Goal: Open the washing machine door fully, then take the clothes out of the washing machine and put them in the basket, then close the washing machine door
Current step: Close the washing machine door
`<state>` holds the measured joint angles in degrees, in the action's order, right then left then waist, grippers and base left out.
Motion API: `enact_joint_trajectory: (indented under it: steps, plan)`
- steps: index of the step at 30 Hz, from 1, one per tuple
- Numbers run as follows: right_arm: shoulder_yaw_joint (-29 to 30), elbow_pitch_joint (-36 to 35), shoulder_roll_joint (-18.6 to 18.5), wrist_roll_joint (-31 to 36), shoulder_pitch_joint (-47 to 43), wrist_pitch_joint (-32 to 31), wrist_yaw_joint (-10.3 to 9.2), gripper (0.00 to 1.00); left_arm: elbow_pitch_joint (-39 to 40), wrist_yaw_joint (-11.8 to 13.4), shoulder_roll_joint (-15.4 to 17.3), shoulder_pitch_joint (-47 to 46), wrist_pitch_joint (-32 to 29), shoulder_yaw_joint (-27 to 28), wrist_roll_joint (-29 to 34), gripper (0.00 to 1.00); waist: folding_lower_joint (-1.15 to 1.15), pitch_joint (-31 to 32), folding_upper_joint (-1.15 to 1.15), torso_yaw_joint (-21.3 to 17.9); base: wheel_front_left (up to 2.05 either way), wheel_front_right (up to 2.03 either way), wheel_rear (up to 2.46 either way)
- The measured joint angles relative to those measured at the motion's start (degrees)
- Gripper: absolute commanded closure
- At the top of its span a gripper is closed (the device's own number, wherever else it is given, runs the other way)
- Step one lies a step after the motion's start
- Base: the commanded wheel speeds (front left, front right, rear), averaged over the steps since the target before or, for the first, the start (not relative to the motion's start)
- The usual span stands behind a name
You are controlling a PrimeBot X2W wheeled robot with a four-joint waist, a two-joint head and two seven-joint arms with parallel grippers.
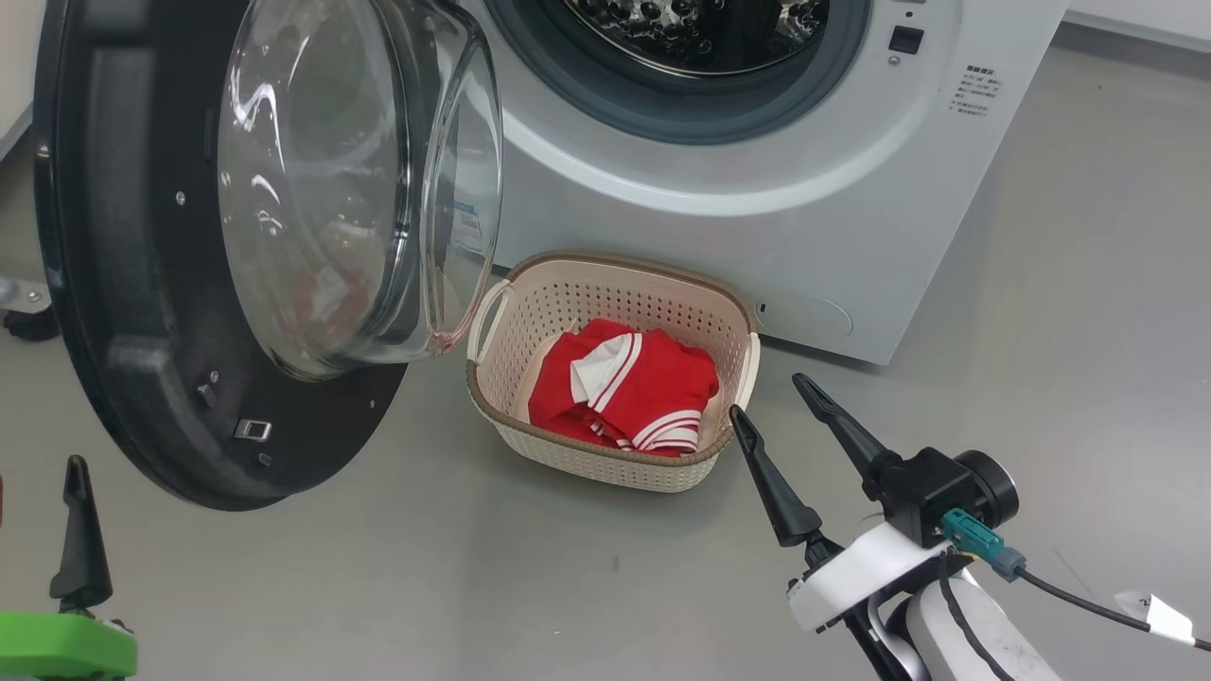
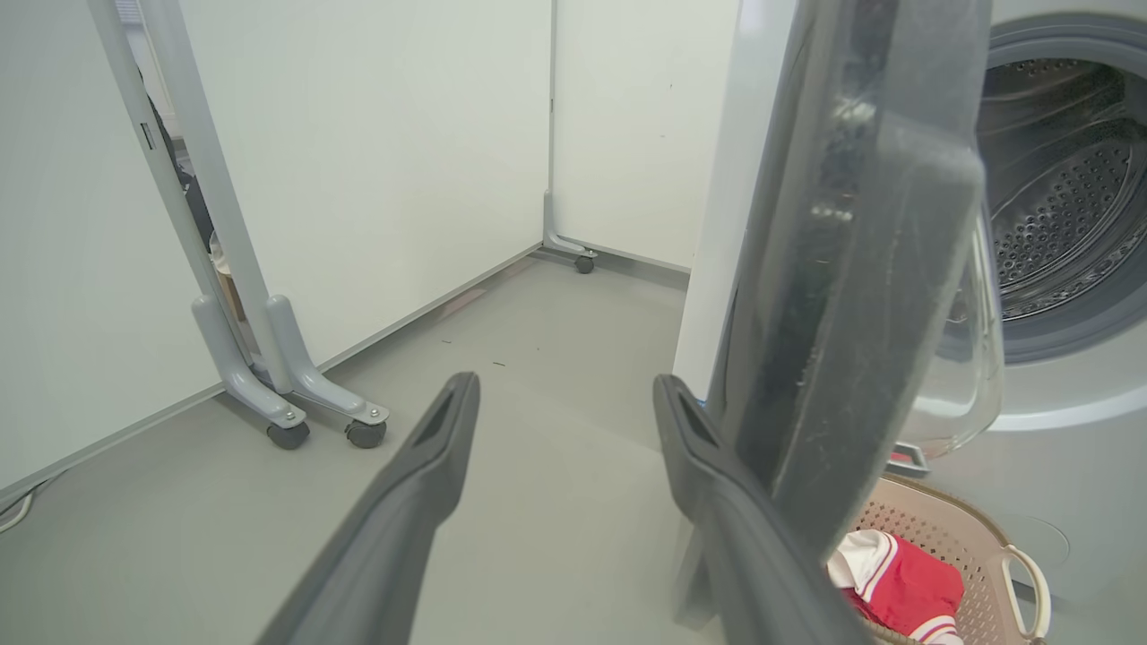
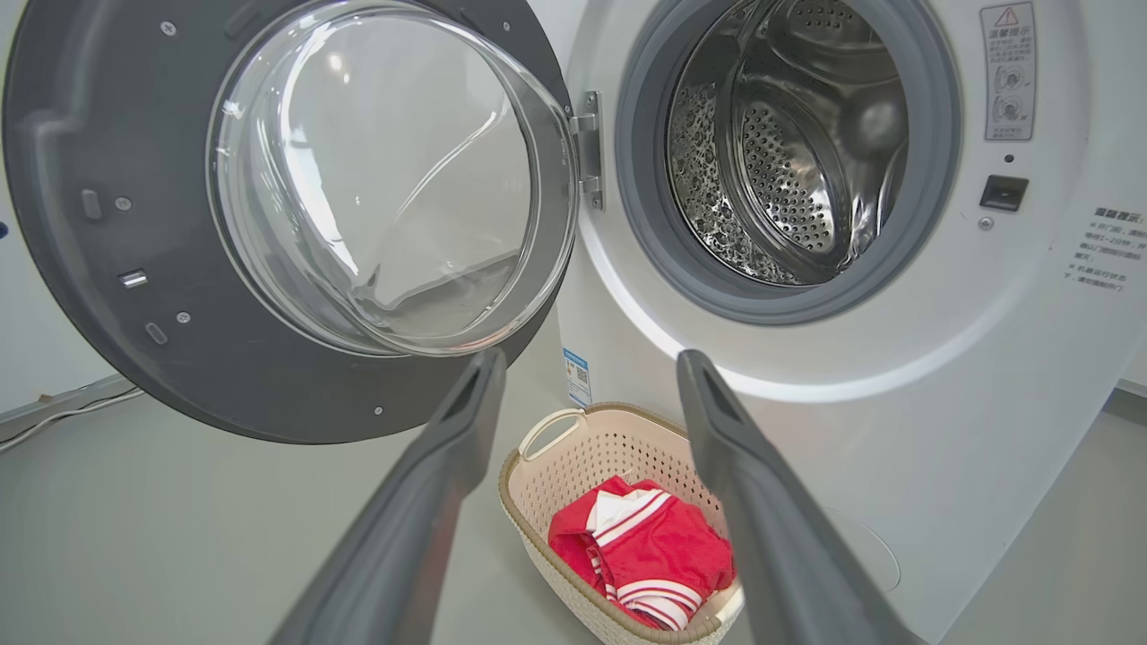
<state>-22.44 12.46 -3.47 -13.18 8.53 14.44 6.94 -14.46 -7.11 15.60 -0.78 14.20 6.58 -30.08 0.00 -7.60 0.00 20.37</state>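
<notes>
2 grippers show, each with its jaws spread wide and holding nothing. In the head view the right gripper hangs above the floor at 4 o'clock from the basket, just beside its rim. The left gripper sits low at 8 o'clock. In its wrist view, the dark edge of the washing machine door rises at 3 o'clock, close against 1 finger; I cannot tell if they touch. The door is swung open, its glass bowl bulging out at 10 o'clock from the basket. The basket stands on the grey floor against the washing machine, which is at its 12 o'clock. The clothes, red with white stripes, lie bunched inside the basket. The perforated steel drum shows through the grey-ringed opening.
</notes>
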Motion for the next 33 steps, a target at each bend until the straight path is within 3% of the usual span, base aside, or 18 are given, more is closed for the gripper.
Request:
enact_joint_trajectory:
  steps: [20,21,23,33]
  plan:
    - [-0.19,0.01,0.07,-0.4,-0.64,0.0,0.0,0.0,-0.51,0.0,0.55,0.0,0.05,-0.33,-0.64,0.0,0.0,0.44,0.0,0.09,0.0,0.0,0.0]
    - [-0.19,0.01,0.07,-0.41,-0.64,0.0,0.0,0.0,-0.59,0.0,0.56,0.0,0.07,-0.47,-0.68,0.43,0.0,0.41,0.0,0.08,0.0,0.0,0.0]
    - [-0.18,0.01,0.08,-0.41,-0.64,0.0,0.0,0.0,-0.79,0.0,0.56,0.0,0.07,-0.67,-0.69,1.0,0.0,0.32,0.0,0.06,0.0,0.0,0.0]
    - [-0.13,-0.01,0.08,-0.41,-0.64,0.0,0.0,0.0,0.14,0.0,2.05,-0.11,0.07,-1.15,-1.18,1.0,0.0,-0.27,0.0,-0.04,0.0,0.0,0.0]
